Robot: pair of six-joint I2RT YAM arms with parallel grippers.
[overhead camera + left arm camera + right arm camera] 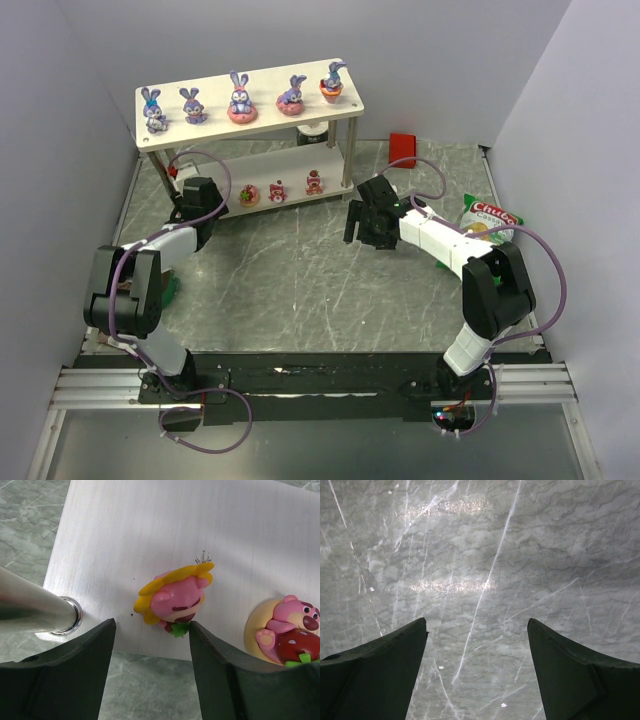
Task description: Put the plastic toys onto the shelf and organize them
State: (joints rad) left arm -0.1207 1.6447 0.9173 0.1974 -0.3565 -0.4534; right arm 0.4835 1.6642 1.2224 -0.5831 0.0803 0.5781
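The shelf [300, 92] stands at the back left. Five purple-blue bunnies [240, 98] stand in a row on its top board. Three bear toys show on the lower board [290, 165]: a pink-and-yellow one [249, 194], a red one [277, 190] and another [314, 182]. My left gripper [218, 203] is open at the lower board's front left corner. In the left wrist view the pink-and-yellow bear toy lies just beyond the open left gripper [152, 630], its green leaf by the right finger [220, 665]. A second bear toy sits to the right. My right gripper [355, 232] is open and empty over the table [477, 622].
A silver post [30, 607] stands left of my left fingers. A small red block [403, 143] and a green snack bag [490, 218] lie at the right. A dark object [313, 130] sits behind the shelf. Something green [170, 290] lies under the left arm. Walls enclose three sides.
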